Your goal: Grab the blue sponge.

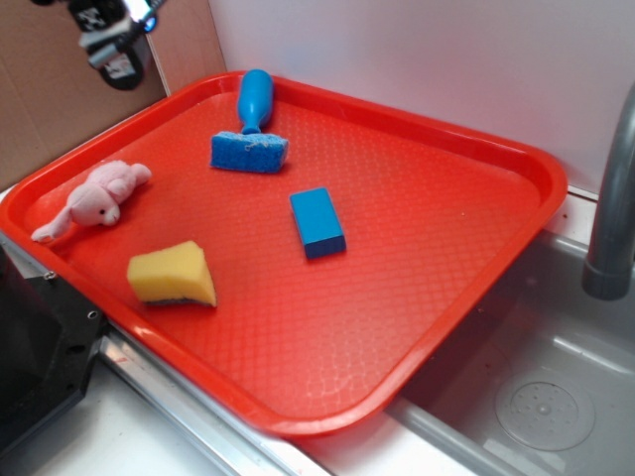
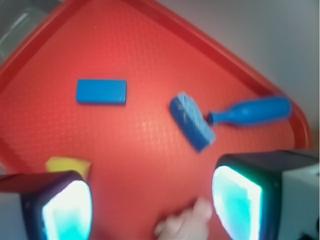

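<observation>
Red tray (image 1: 466,228) beside a sink carries the blue sponge (image 1: 250,139) at its far edge, the hand (image 1: 114,40) high above left. Wrist view: hand (image 2: 150,202) spread, empty, blue sponge (image 2: 200,122) ahead.

Exterior oblique over red tray (image 1: 516,159); wrist view straight down onto it

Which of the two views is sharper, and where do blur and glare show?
The exterior view is sharper: the blue sponge and the tray's texture read clearly, with soft shadows. The wrist view is blurred throughout; the blue sponge has fuzzy edges, and the open claw's fingers glow an overexposed white-cyan.
</observation>
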Action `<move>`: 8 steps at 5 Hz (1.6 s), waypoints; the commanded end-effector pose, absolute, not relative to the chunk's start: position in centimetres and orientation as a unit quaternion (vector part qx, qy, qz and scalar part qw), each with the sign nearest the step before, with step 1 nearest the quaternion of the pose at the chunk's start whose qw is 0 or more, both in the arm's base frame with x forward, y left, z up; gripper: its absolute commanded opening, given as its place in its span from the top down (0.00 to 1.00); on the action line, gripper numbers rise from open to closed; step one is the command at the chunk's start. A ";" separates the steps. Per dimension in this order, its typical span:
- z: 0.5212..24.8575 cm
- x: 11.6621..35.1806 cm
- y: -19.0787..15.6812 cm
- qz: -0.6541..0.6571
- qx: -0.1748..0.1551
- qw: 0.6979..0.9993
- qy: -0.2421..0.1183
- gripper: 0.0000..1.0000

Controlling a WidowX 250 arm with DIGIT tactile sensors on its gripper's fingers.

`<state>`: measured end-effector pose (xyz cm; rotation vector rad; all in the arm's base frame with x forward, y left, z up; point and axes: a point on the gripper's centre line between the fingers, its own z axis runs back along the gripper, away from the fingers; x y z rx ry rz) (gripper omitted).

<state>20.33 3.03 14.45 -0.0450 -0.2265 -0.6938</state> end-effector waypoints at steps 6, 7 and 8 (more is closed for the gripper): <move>3.3 27.1 2.4 -0.543 -0.056 0.832 -0.100 0.00; 3.2 27.1 2.3 -0.546 -0.055 0.831 -0.093 0.00; 3.1 27.0 2.1 -0.549 -0.046 0.831 -0.082 1.00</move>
